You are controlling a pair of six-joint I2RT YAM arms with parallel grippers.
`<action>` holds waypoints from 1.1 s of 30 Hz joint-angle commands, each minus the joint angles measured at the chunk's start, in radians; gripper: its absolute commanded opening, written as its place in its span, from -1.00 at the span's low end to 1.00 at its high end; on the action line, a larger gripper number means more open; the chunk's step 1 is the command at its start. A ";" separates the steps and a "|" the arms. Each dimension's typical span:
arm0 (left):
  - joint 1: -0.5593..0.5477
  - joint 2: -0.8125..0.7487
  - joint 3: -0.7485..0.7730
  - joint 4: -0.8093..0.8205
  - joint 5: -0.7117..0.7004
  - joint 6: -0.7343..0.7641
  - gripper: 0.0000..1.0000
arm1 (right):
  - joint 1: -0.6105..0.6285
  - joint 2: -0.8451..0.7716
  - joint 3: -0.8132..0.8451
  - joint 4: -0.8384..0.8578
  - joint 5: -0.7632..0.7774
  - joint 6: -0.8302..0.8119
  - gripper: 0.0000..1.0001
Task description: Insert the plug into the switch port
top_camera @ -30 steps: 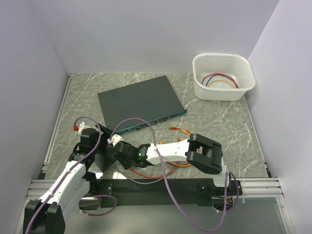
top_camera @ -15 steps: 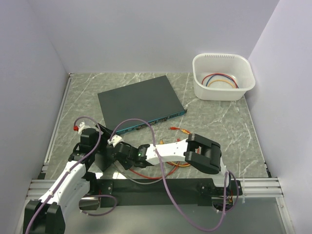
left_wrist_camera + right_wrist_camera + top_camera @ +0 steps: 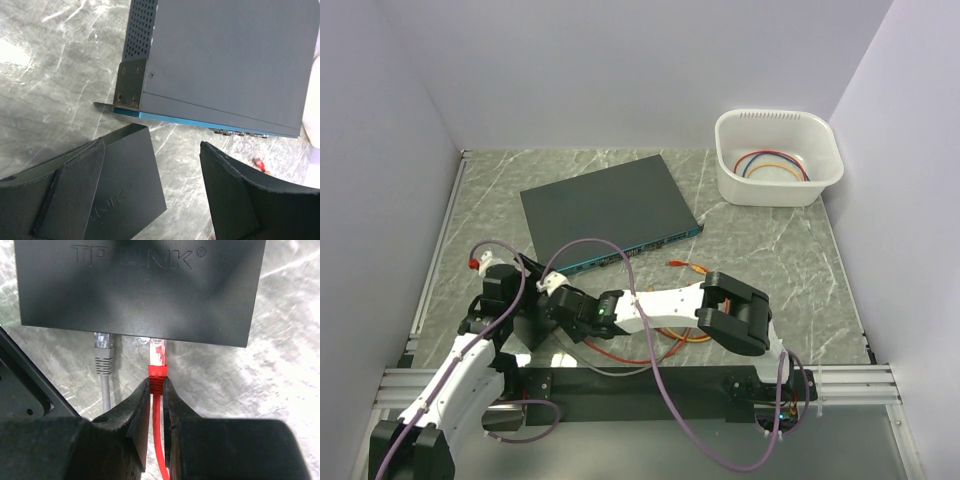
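1. Gripping the plug [image 3: 158,354] at the back of its red boot, the right tool [image 3: 156,385] is closed tight. The clear tip pokes out ahead of the jaws, right at the edge of a small black TP-Link slab [image 3: 140,295], beside a grey plug [image 3: 103,357] already seated there
2. The left tool [image 3: 152,155] stands wide open and holds nothing. A corner of that slab shows between its jaws, but whether either pad touches it I cannot tell
3. A larger rack unit lies angled in the middle of the surface [image 3: 770,250], its teal front edge [image 3: 200,121] with the row of sockets facing the arms. The plug is near it but apart, pointed at the slab instead
4. Main risk, as I judge it — the plug stops short in the port of the slab, the switch it is meant for, though it is lined up there now
5. Whether the tip has entered a port is hidden. If it has, drawing it off sideways could snag the latch or drag the light slab along, as nothing visibly pins it
6. The pinch is narrow, so an off-axis push could pivot the plug in the jaws and jam its tip on a socket rim
7. The red cable [image 3: 159,450] trails back under the right arm and could catch during a re-aim
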State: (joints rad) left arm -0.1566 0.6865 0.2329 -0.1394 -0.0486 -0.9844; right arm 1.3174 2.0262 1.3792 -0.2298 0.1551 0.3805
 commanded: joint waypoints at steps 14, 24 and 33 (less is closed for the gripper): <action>-0.003 -0.030 -0.026 -0.015 0.041 0.018 0.65 | -0.043 0.043 0.130 0.007 0.041 -0.031 -1.00; -0.003 -0.038 -0.037 -0.014 0.061 0.015 0.65 | -0.055 0.075 0.170 0.021 0.032 -0.012 -1.00; -0.003 0.015 -0.029 -0.032 0.059 0.004 0.65 | -0.053 0.127 0.208 0.017 0.073 0.026 -1.00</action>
State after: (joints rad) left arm -0.1455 0.6792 0.2127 -0.1207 -0.0547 -0.9852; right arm 1.3037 2.0937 1.5223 -0.3233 0.1516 0.4110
